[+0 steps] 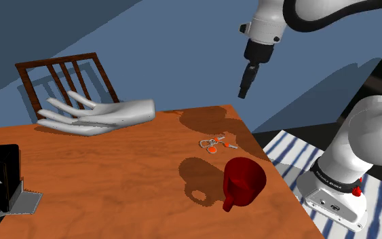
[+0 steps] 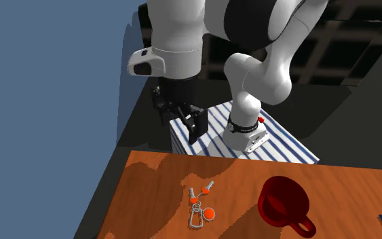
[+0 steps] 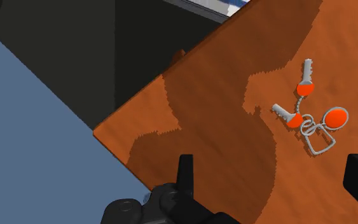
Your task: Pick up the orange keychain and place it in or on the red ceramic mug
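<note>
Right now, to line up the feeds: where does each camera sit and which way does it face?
Shoulder view: beside the stand, looking down over the table; arm and gripper show.
Second exterior view: across the table, facing the stand; arm and gripper show.
Wrist view: on the gripper, looking down at the table's edge; open fingers show.
All share the keychain; the first two, the red mug.

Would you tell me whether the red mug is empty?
Empty: the mug shows a bare inside; the keychain lies on the table.
</note>
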Robot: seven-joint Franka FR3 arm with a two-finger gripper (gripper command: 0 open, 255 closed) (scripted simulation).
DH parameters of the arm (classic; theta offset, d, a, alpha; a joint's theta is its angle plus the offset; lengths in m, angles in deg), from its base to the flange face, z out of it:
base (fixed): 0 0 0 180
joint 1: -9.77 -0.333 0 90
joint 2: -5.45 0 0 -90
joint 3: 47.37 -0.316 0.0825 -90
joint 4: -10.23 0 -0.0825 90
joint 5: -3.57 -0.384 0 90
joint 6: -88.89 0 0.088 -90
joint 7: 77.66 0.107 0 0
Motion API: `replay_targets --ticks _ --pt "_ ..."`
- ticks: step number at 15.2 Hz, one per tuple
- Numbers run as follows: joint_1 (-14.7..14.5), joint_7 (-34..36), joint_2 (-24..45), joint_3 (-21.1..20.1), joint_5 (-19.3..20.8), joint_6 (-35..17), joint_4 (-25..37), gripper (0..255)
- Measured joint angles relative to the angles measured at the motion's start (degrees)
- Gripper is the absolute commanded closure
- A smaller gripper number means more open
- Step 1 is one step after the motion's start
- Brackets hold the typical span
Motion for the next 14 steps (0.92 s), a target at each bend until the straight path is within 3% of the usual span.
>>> replay_targets --ticks 11,14 --pt "-7.94 -1.50 10.16 -9.43 -2.85 -15.05 -8.39 0" --pt "-8.42 -1.61 12.31 -10.42 -2.94 -17.58 -9.08 0"
